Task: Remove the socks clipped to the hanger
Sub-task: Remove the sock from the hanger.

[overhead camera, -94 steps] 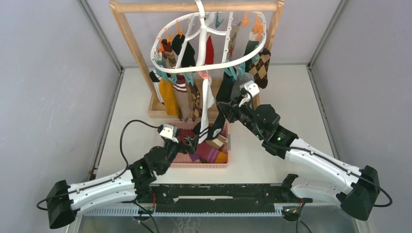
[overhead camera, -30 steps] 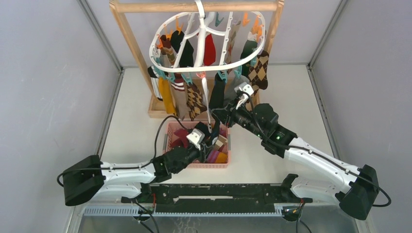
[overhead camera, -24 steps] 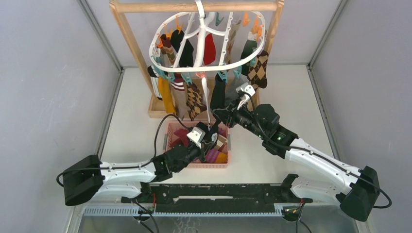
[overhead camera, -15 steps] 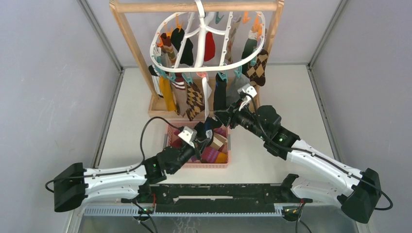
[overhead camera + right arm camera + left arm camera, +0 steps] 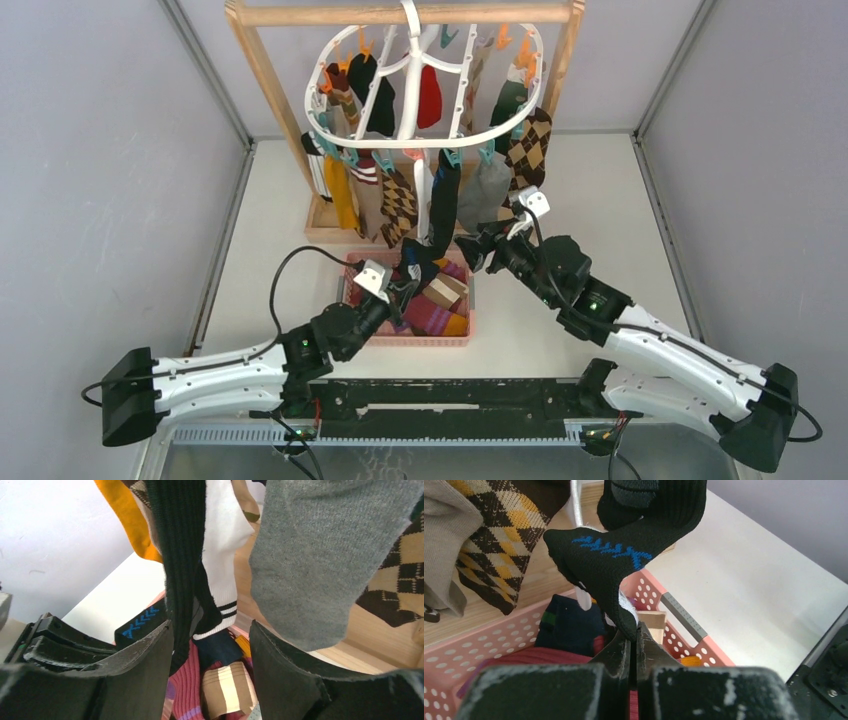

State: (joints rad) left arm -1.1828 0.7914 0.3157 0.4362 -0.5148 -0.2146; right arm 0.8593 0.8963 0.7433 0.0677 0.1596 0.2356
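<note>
Two arms reach from the near edge of the bench (image 5: 600,200) toward the wooden frame stand (image 5: 270,90) at the back. The hanger (image 5: 425,90) hangs by its hook from the top bar of the stand, tilted, with the socks (image 5: 400,190) dangling from orange and teal clips around its ring.

1. Left arm (image 5: 230,365): the left jaws are fully closed on the toe of a black sock (image 5: 624,560) that bears blue chevron marks. In the top view, this black sock hangs slack from a teal clip (image 5: 452,157) on the front of the ring and bends leftward to the left jaws. It is attached at both ends.

2. Right arm (image 5: 650,340): the right jaws stand apart and hold nothing. They sit just beside the black sock, below the front of the ring. In the right wrist view, the black sock and a white sock (image 5: 222,555) with black bands hang over the gap, and a grey sock (image 5: 320,565) hangs above the right-hand finger.

3. Pink basket (image 5: 410,341): it sits on the bench in front of the stand, directly under the left jaws. It contains several loose socks, including striped and beige ones.

4. Neighbouring items on the ring: a mustard sock (image 5: 340,205) at the left, a brown argyle sock (image 5: 499,545) next to the black sock, and a second argyle sock (image 5: 530,150) at the right.
</note>
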